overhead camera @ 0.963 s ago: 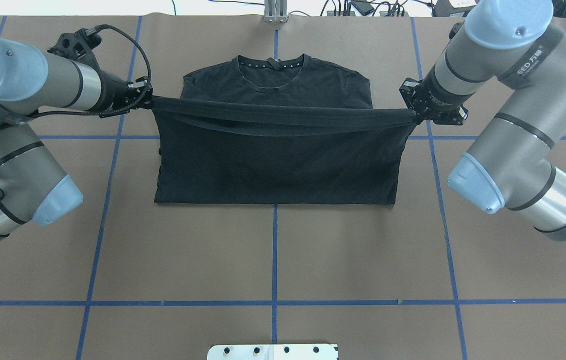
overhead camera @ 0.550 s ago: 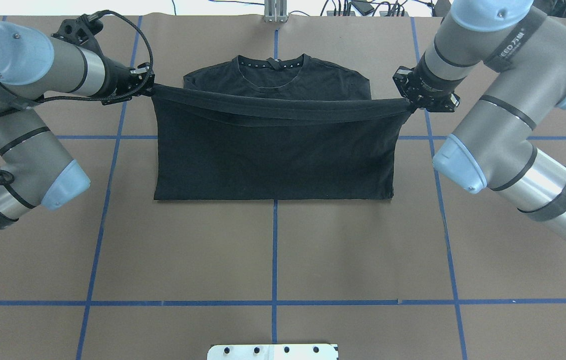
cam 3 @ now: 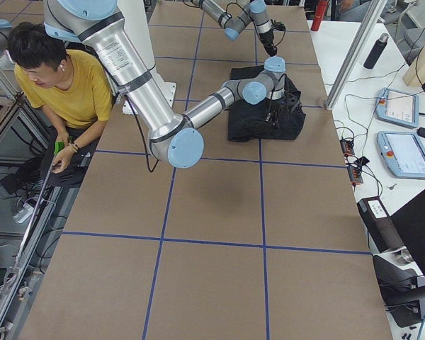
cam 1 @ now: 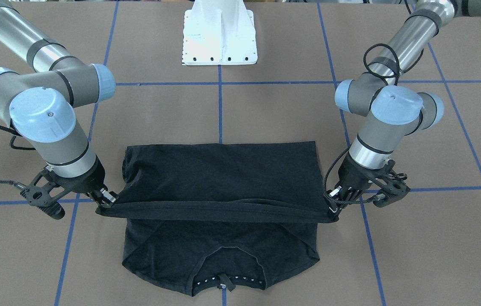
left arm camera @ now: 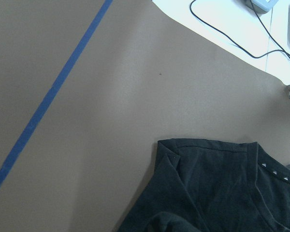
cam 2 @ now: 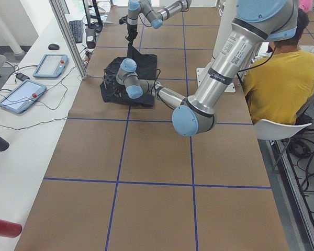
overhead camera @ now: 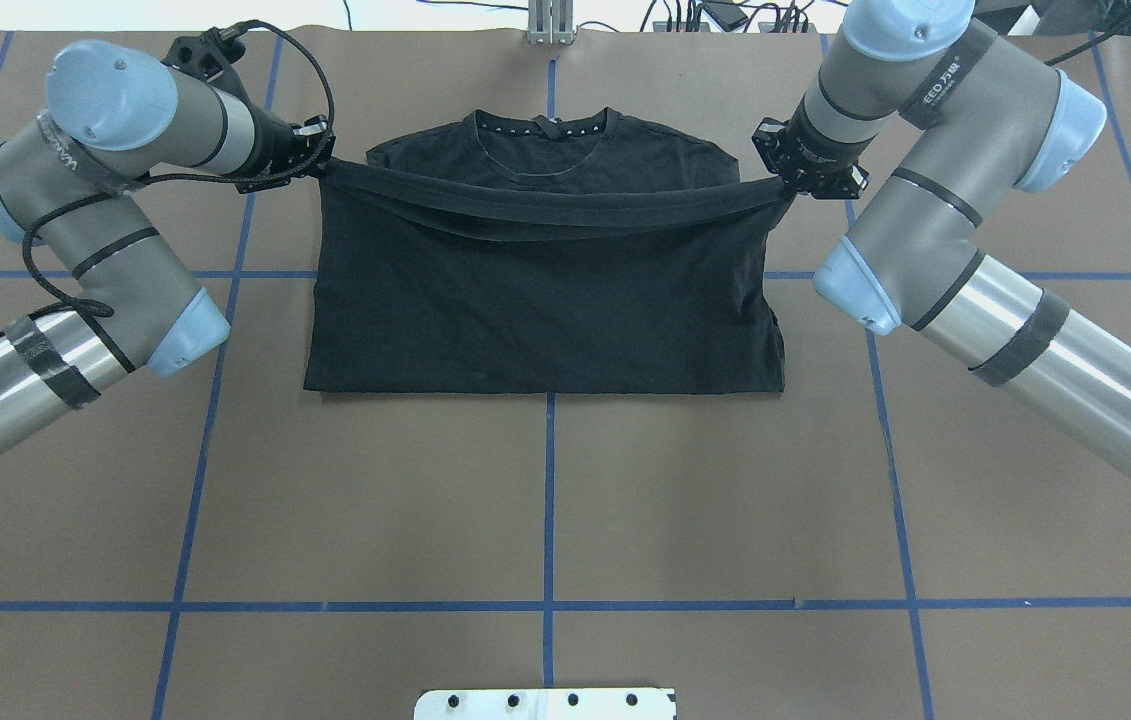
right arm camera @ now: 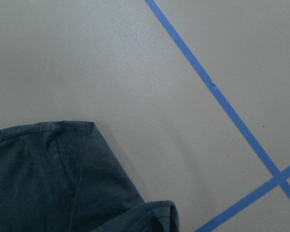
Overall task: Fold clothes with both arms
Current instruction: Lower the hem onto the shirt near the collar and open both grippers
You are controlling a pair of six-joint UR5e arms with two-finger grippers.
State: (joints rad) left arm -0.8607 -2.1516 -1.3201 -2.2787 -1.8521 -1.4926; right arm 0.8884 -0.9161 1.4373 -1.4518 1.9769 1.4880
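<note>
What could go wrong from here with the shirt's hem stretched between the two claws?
The hem sags midway between the left claw and right claw, so it may land bowed and crease.
Each claw pinches just a corner; more tension could pull one free.
The T-shirt has an uneven side edge below the right claw, so the fold may end up skewed.

Brown-papered table (overhead camera: 375, 480) with blue tape grid (overhead camera: 548, 500), white pedestal (cam 1: 219, 36), seated person in yellow (cam 2: 280, 78), a tablet (cam 3: 406, 154).
</note>
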